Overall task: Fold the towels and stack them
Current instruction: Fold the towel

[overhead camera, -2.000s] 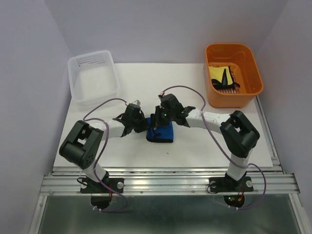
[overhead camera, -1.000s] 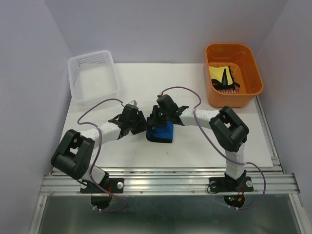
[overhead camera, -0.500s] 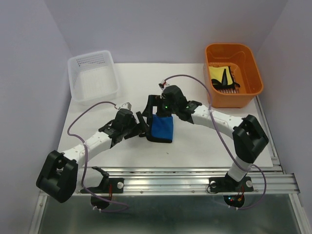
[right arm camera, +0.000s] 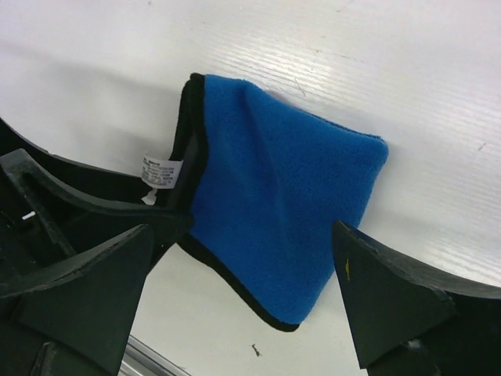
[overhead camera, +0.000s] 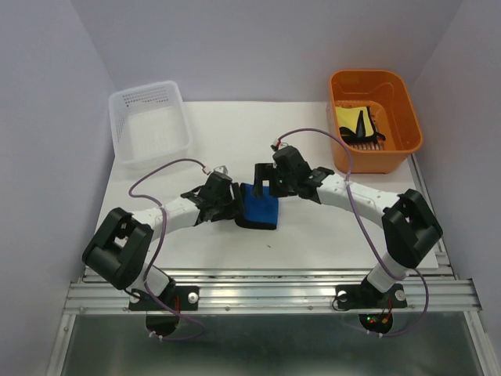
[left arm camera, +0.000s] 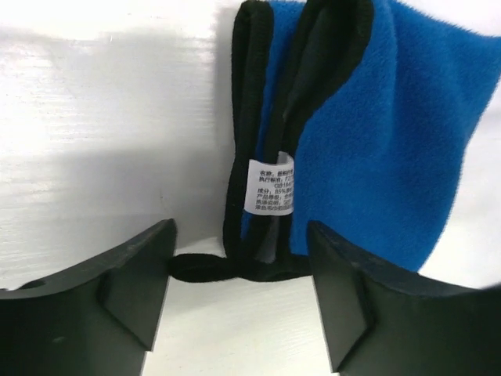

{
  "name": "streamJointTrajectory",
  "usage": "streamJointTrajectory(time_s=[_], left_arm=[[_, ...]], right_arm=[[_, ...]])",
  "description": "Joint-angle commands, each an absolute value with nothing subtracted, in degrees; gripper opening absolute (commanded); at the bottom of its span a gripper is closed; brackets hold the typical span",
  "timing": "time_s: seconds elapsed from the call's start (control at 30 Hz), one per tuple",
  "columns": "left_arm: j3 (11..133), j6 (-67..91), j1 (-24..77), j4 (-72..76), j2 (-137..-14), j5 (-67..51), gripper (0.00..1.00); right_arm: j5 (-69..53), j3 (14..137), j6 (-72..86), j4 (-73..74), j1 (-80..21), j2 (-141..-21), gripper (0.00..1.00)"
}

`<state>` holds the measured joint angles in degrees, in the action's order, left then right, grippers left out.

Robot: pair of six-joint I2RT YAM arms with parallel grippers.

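The left arm reaches from its base at the near edge across the white tabletop (overhead camera: 313,235) toward the centre. The left pincer (left arm camera: 241,233) is spread, with its two fingers (left arm camera: 129,286) low over the tabletop. The near end of the blue towel (overhead camera: 260,208) lies at the opening between the fingertips. The wrist view does not show whether either finger touches it.

The blue towel lies folded on the tabletop at the centre, between the two pincers. Its dark-edged layers stack along the left side. A white care label (left arm camera: 272,186) hangs from this stacked edge and faces the left pincer. The right side of the towel is a smooth blue fold.

The right arm comes in from the right. The right pincer (right arm camera: 243,229) is spread above the far end of the blue towel. Neither pincer is pinching the cloth.

At the far left corner stands a white mesh basket (overhead camera: 149,133). At the far right corner stands an orange bin (overhead camera: 368,160), well apart from the blue towel. Inside the bin lies the yellow towel (overhead camera: 348,114), with a dark cloth (overhead camera: 362,125) bunched up beside it.
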<state>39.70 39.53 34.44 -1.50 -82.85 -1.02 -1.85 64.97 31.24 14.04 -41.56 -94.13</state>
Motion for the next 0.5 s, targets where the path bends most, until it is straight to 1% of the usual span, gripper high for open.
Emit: streamJointTrajectory(time_s=[0.0, 0.3, 0.4, 0.43, 0.47], left_arm=[[41.3, 38.3, 35.9, -2.3, -84.1, 3.1, 0.72], [42.4, 37.6, 38.1, -4.8, -85.0, 6.7, 0.72], [42.5, 37.9, 38.5, -6.6, -85.2, 8.7, 0.59], [42.5, 38.1, 38.6, -6.8, -85.2, 9.0, 0.51], [42.1, 38.4, 38.5, -7.0, -85.3, 9.3, 0.47]], right_arm=[[2.7, 64.6, 30.1, 14.2, -41.4, -92.5, 1.00], [3.8, 62.8, 30.7, 13.6, -40.9, -92.5, 1.00], [4.0, 62.3, 30.7, 13.4, -40.6, -92.5, 1.00], [4.2, 62.2, 30.7, 13.4, -40.7, -92.5, 1.00], [4.3, 62.3, 30.6, 13.6, -40.5, -92.5, 1.00]])
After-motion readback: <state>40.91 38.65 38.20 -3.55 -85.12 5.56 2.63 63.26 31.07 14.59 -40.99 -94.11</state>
